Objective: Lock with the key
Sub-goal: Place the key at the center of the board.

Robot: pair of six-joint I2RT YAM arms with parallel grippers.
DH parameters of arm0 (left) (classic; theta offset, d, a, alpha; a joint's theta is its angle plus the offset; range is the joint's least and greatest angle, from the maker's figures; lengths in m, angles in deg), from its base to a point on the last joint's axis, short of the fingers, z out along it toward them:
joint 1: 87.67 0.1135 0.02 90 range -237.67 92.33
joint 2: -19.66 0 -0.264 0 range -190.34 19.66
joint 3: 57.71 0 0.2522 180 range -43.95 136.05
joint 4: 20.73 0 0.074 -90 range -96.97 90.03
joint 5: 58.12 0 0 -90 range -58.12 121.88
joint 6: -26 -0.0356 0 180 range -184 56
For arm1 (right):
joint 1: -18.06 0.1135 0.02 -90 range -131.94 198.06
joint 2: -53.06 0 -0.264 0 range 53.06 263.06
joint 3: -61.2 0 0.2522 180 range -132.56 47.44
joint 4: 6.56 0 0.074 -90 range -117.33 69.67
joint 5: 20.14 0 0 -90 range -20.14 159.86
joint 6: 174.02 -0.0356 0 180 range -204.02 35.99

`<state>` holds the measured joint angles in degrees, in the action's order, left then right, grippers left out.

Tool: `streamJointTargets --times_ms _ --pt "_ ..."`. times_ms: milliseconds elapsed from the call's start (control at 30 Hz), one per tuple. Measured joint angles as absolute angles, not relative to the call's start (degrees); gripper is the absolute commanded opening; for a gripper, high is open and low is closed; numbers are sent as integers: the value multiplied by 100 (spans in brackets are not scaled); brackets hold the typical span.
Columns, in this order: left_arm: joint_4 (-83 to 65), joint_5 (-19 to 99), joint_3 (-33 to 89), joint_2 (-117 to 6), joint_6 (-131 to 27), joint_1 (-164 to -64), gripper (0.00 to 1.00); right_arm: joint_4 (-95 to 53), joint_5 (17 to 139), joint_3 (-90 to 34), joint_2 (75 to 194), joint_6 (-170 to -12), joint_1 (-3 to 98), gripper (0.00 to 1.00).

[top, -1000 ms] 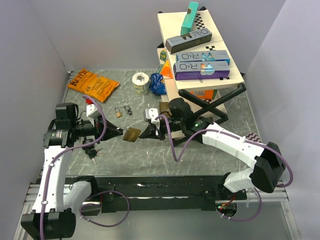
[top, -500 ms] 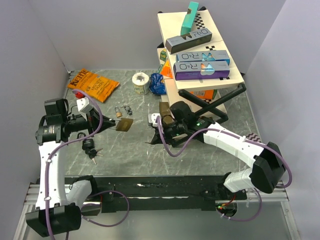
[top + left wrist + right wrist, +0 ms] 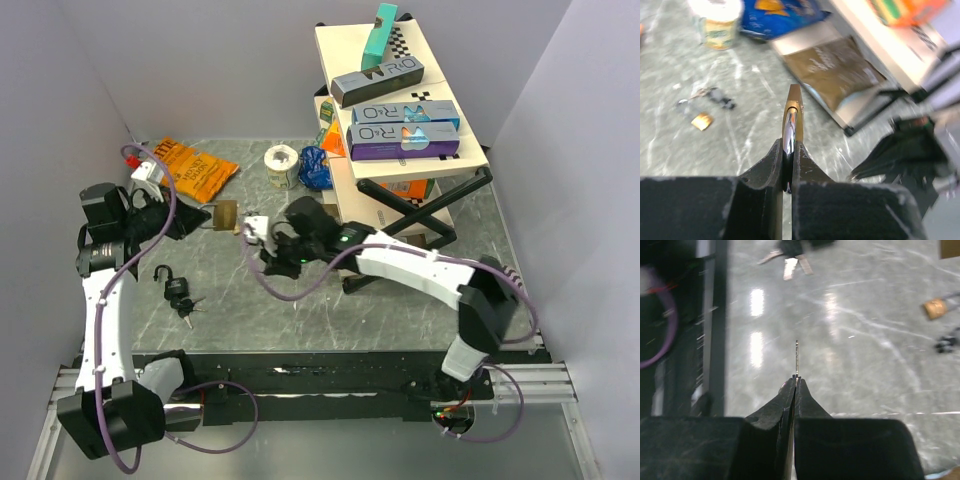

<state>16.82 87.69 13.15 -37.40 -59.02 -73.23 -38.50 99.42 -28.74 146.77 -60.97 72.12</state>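
Observation:
My left gripper (image 3: pixel 205 218) is shut on a brass padlock (image 3: pixel 226 213) and holds it above the table at the back left. In the left wrist view the padlock (image 3: pixel 793 107) is edge-on between my fingers (image 3: pixel 771 162), its chrome shackle in the grip. My right gripper (image 3: pixel 266 262) is shut on a key and sits just right of and nearer than the padlock, apart from it. In the right wrist view the key's thin blade (image 3: pixel 796 357) sticks out past the closed tips over the bare table.
A black padlock with keys (image 3: pixel 178 292) lies front left. A small brass padlock (image 3: pixel 702 121) and loose keys (image 3: pixel 719 96) lie near the held lock. An orange chip bag (image 3: pixel 186 168), a tape roll (image 3: pixel 282 165), a blue bag (image 3: pixel 314 168) and stacked boxes on a rack (image 3: pixel 392 120) stand behind.
My left gripper has carried the brass padlock back and to the left. My right gripper has moved a little to the left with the key, following it.

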Motion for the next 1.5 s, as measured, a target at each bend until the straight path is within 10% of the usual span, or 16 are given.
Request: streamJointTargets --times_ms 1300,1500 --pt "1490 7399 745 -3580 -5127 -7220 1 -3240 7608 -4524 17831 -6062 6891 0" --pt "1531 7386 642 -3580 -5148 -7220 1 -3317 7460 -4789 17971 -6171 6867 29"
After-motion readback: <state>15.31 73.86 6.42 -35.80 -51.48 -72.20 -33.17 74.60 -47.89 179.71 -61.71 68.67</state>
